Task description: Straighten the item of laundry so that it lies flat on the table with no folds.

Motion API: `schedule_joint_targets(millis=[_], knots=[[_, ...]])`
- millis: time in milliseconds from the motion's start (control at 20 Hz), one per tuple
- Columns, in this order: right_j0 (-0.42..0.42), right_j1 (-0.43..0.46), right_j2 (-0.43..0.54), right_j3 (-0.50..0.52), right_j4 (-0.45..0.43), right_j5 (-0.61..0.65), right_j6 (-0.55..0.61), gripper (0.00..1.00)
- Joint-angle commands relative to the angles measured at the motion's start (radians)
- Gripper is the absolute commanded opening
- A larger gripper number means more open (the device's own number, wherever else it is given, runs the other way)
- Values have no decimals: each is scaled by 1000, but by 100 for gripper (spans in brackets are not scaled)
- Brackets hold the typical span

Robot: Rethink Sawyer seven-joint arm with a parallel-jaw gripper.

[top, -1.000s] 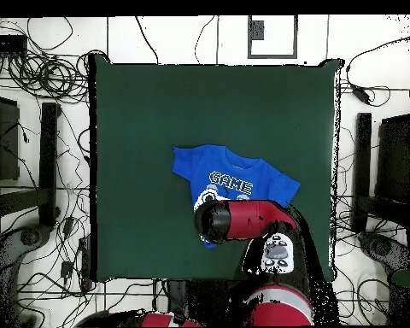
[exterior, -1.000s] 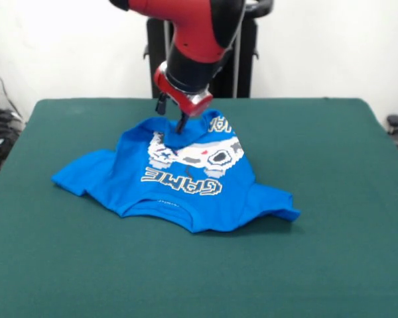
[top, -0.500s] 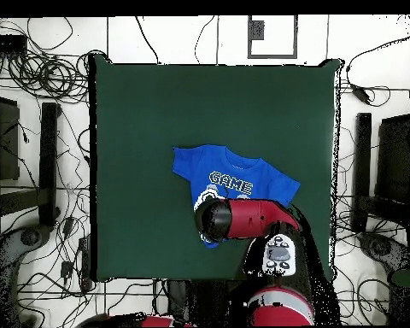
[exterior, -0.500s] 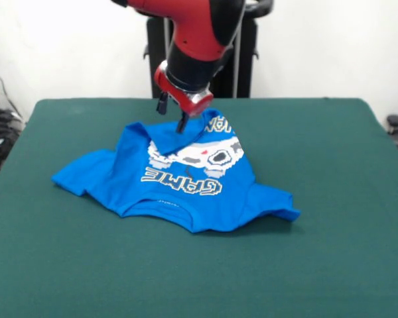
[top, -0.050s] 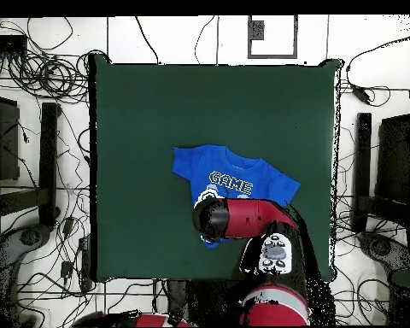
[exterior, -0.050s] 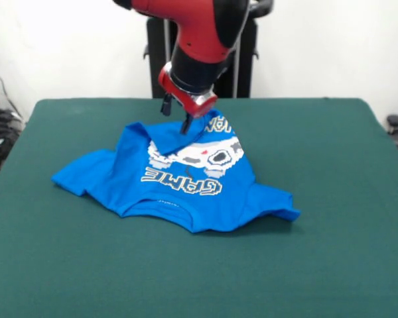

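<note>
Claw (exterior, -0.050s: 184,127) open at shirt (exterior, -0.050s: 186,179) hem — lifted off table (exterior, -0.050s: 331,199).

Bright, even room light, no glare. Soft shadow under the shirt (exterior, -0.050s: 186,179) on the table (exterior, -0.050s: 331,252). Front view slightly soft.

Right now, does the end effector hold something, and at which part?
The end effector holds nothing; it is open at the blue T-shirt's raised far hem, above the controller print.
</note>
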State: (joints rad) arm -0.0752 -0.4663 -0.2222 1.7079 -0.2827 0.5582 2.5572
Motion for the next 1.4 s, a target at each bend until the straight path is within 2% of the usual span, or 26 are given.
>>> schedule_joint_targets(millis=[50, 300, 950, 1400], knots=[[77, 97, 37, -19, 74, -37, 197, 100], [95, 129, 24, -22, 85, -72, 199, 100], [81, 194, -1, -57, 93, -137, 159, 100], [90, 188, 2, -39, 104, -154, 169, 100]])
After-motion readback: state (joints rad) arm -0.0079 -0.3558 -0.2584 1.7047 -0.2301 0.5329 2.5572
